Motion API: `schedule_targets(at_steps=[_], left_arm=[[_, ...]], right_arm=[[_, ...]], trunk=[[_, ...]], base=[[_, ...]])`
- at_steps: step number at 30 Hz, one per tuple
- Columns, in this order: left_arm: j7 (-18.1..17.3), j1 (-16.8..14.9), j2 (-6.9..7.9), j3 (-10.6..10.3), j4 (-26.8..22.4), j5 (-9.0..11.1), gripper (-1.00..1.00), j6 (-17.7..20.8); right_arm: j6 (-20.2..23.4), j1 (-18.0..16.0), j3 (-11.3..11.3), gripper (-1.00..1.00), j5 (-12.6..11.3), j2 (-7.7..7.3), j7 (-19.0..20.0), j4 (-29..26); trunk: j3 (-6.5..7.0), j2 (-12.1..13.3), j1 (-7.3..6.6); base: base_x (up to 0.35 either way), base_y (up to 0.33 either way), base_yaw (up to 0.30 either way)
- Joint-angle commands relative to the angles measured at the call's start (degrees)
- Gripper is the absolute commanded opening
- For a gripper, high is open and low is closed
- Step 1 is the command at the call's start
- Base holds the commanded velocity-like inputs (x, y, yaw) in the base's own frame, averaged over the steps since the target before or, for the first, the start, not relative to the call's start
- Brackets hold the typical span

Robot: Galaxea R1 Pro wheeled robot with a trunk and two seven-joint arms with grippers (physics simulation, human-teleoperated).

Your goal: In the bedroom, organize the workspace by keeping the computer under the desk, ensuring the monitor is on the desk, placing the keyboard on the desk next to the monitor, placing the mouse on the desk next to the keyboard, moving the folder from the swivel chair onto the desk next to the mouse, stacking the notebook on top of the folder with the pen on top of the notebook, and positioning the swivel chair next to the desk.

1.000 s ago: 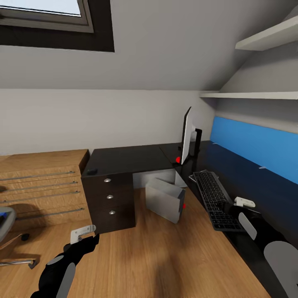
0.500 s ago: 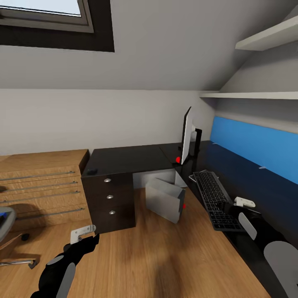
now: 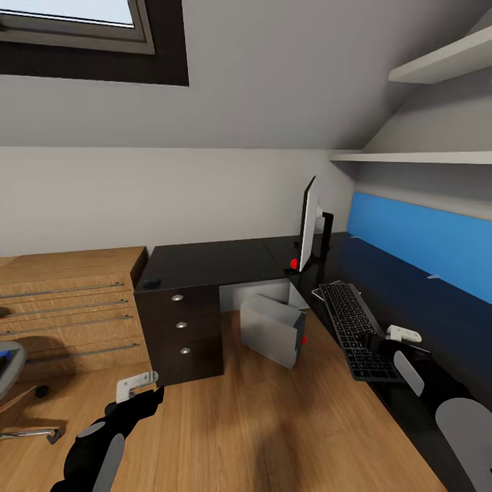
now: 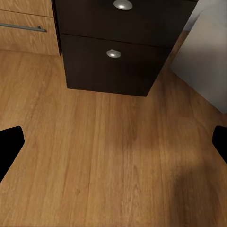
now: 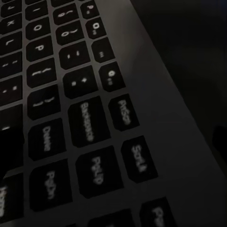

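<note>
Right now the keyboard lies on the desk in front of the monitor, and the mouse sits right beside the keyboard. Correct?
Not quite. The keyboard does lie on the desk in front of the monitor, but the mouse sits far from it, at the desk's other end above the drawers, as the head view shows.

Left arm (image 3: 102, 441) enters head view at 7 o'clock, black links with grey panels, reaching forward and up toward 1 o'clock. Left gripper (image 3: 137, 384) at its tip, pale grey, held low and level; in left wrist view its dark fingertips (image 4: 9, 147) sit far apart at the frame sides, nothing between them. Right arm (image 3: 444, 403) enters at 4 o'clock, forearm angled toward 10 o'clock. Right gripper (image 3: 403, 334) pale grey at the wrist end, low; finger spread can't be told from head or right wrist view.
</note>
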Motion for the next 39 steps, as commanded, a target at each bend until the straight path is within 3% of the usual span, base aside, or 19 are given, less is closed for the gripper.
schedule_targets(at_steps=[1,39], left_arm=[[0.4,0.0,-0.03,0.0,-0.1,0.6,1.00,0.2],[0.4,0.0,-0.12,0.0,0.1,0.6,1.00,0.2]], right_arm=[[0.2,0.0,0.5,1.00,-0.5,-0.09,-0.4,0.4],[0.1,0.0,0.5,1.00,-0.5,-0.10,-0.1,0.2]], trunk=[[-0.08,0.0,0.00],[-0.08,0.0,0.00]], base=[[0.000,0.000,0.000],[0.000,0.000,0.000]])
